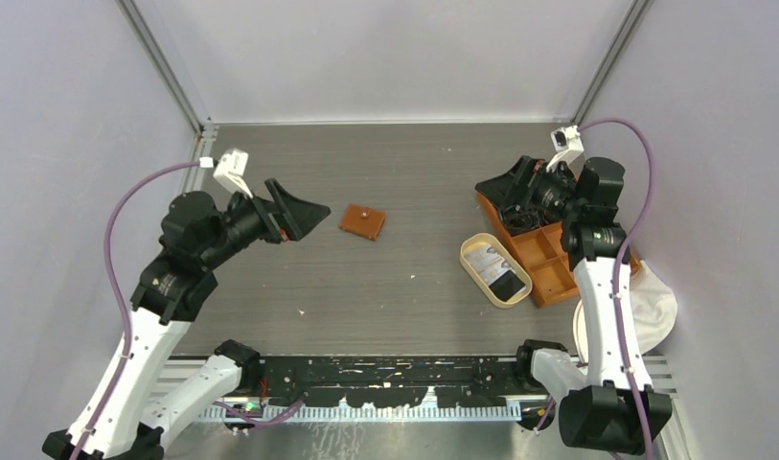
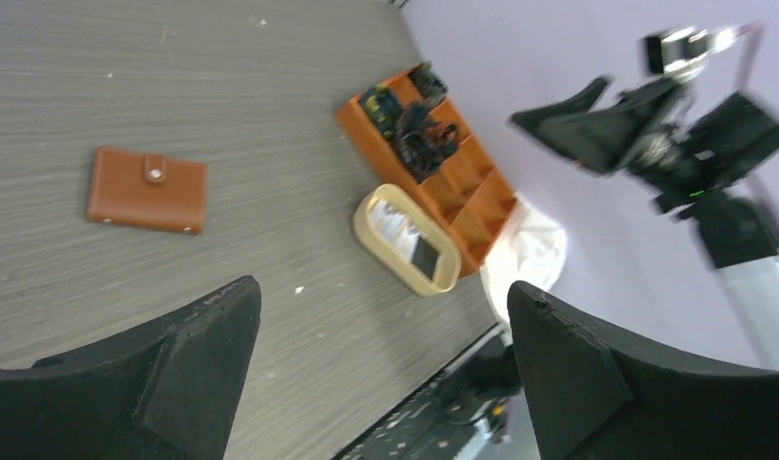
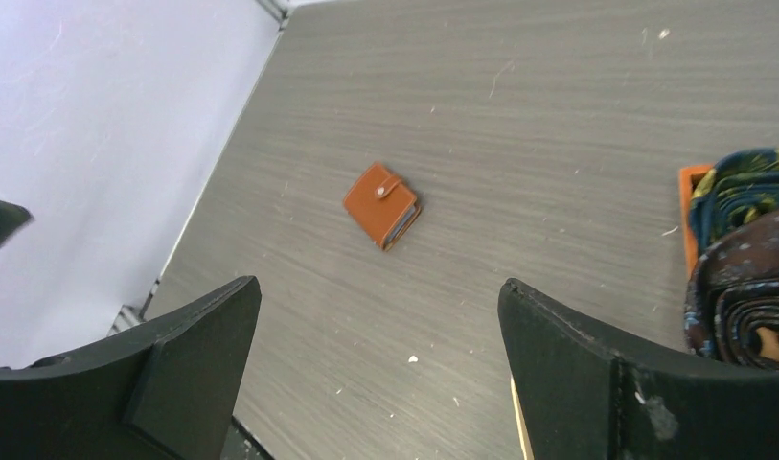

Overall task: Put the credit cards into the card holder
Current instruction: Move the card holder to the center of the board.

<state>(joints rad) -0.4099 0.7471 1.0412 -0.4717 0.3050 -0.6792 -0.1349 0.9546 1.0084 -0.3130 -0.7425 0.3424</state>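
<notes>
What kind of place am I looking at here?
Likely a robotics lab test cell: left arm and right arm bolted at a grey table, plain walls around, card holder laid out.

You see the card holder (image 2: 148,190) in smooth brown leather with a small shiny snap (image 2: 156,174). The table (image 1: 404,283) looks like matt grey wood grain. The fingers (image 2: 189,374) of the left gripper (image 2: 383,287) are matt black, slightly rough.

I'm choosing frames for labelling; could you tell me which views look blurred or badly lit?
Top external: evenly lit, sharp, card holder clear. Left wrist: right arm smeared by blur. Right wrist: table grain crisp, no glare.
</notes>
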